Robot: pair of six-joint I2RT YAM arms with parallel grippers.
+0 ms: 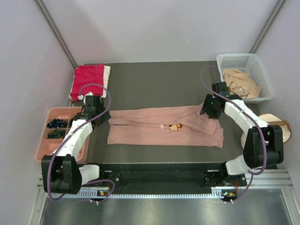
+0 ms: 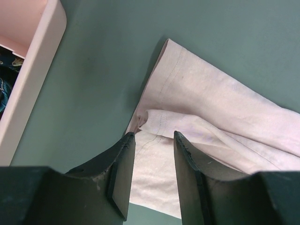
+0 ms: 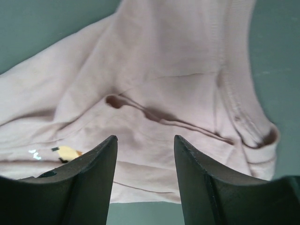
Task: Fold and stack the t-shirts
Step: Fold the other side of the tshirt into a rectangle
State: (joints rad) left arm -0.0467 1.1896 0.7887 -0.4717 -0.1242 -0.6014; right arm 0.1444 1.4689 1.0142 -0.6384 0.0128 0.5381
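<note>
The dusty-pink t-shirt (image 1: 164,126) lies folded lengthwise into a long strip across the middle of the table, a bit of its print (image 1: 174,126) showing. My left gripper (image 1: 101,118) is open and empty above the strip's left end (image 2: 187,108). My right gripper (image 1: 206,112) is open and empty above its right end (image 3: 154,93). A red t-shirt (image 1: 87,80) lies folded on a white one (image 1: 107,72) at the back left. A tan t-shirt (image 1: 240,83) sits crumpled in a white basket (image 1: 260,70) at the back right.
A pink compartment tray (image 1: 56,140) with dark small items stands left of my left arm; its rim (image 2: 37,70) shows in the left wrist view. A round cream bag (image 1: 279,126) with a brown strap lies at the right edge by my right arm.
</note>
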